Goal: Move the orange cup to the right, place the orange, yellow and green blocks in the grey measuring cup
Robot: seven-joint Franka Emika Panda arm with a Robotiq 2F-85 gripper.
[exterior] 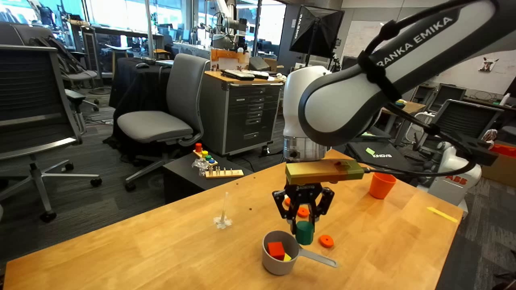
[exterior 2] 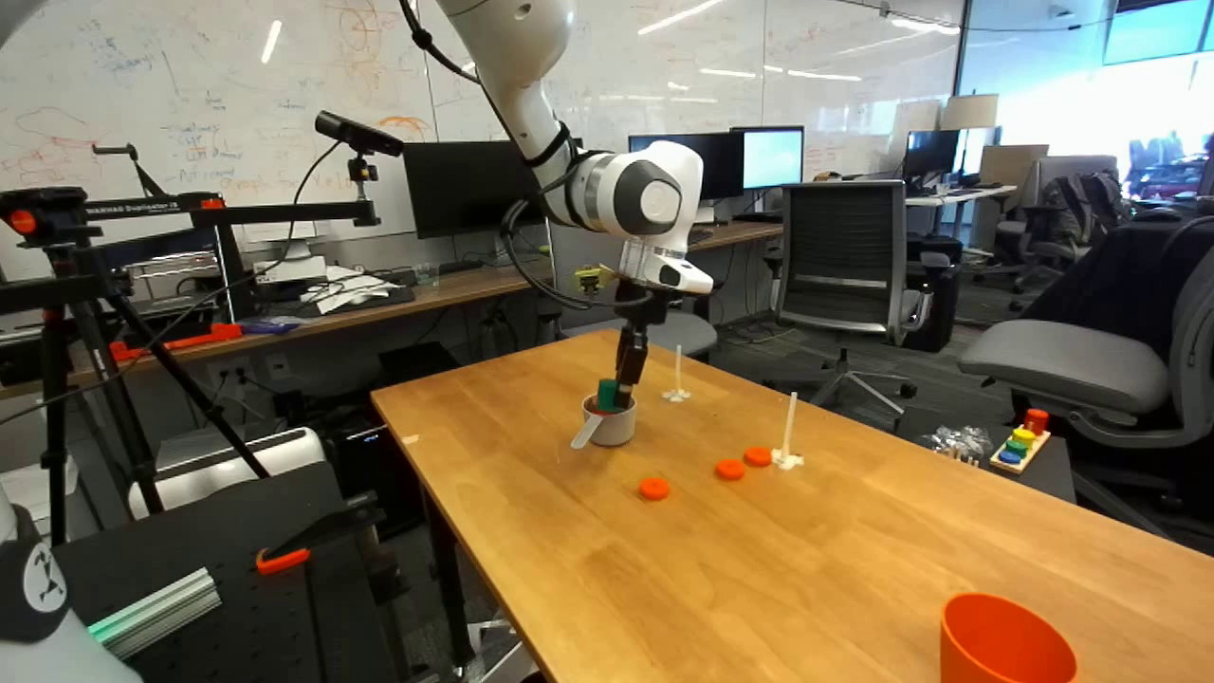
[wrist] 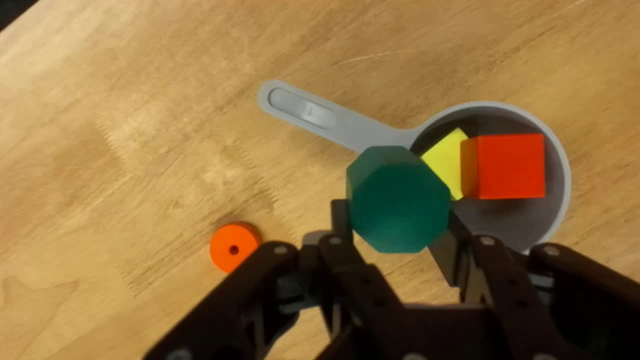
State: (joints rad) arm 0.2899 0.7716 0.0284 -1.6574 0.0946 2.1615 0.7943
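Dark green octagonal block (wrist: 399, 200) held up near the rim of a round grey measuring cup (exterior: 278, 268)

So here's what I've got on my screens. My black gripper (exterior: 303, 228) has its jaws closed in on the green block, one finger on either side, so the gap is only as wide as the block. In the wrist view the block covers the spot where the cup's handle (wrist: 327, 117) joins the rim. I honestly can't tell whether it's touching the rim.

The measuring cup is sitting upright on the light wooden tabletop (exterior: 161, 241). Inside it I can see a red-orange cube (wrist: 511, 166) and a yellow block (wrist: 446, 159), with the yellow one partly hidden by the cube.

The tapered orange cup (exterior: 381, 186) is upright too, well apart from the measuring cup in both exterior views.

Other stuff on the tabletop: three flat round orange discs (exterior 2: 730, 470), one of them near the measuring cup's handle with a small hole in its centre. In an exterior view I count two thin white sticks (exterior 2: 790, 432) standing up, each on a whitish base. There's also a yellow strip (exterior: 442, 214) lying flat near the edge.
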